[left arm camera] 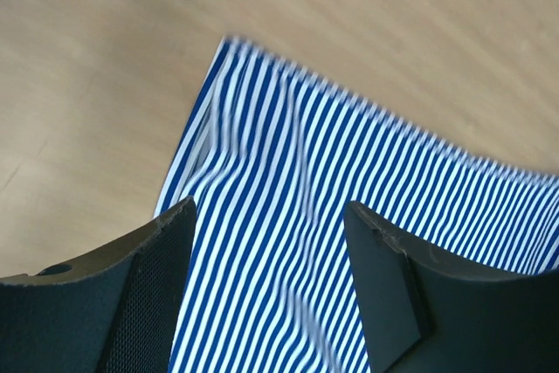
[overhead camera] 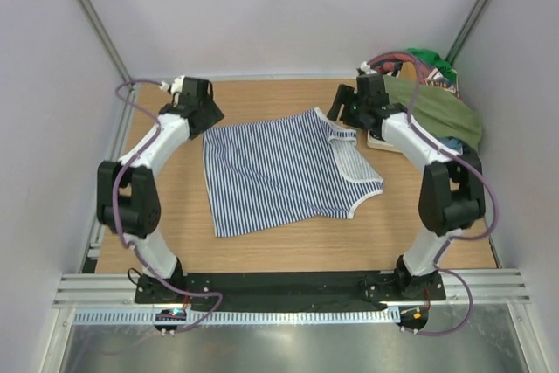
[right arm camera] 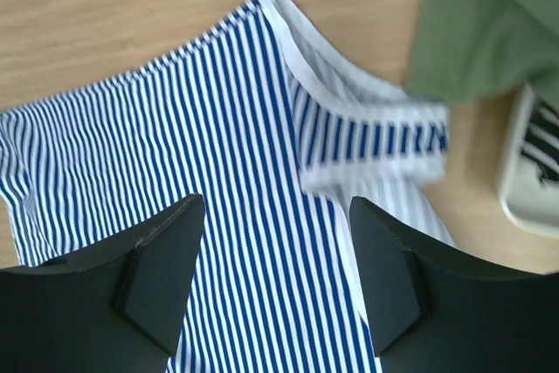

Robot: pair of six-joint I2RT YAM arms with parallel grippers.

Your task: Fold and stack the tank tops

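Centrally, striped top [overhead camera: 279, 168] on wooden table [overhead camera: 288, 252], pale walls [overhead camera: 288, 15].

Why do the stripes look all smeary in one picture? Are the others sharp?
Left wrist view: the striped tank top is smeared, worst along its far edge, probably motion blur. Right wrist view: its stripes look crisper, but the olive green top is soft. Top view: even light, faint shadows, no glare on the table.

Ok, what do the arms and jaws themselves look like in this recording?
Both the left arm and right arm have white tubular links between bulky black joints, bolted to a black base plate. A purple cable loops along each. The jaws are matte black and wedge-shaped.
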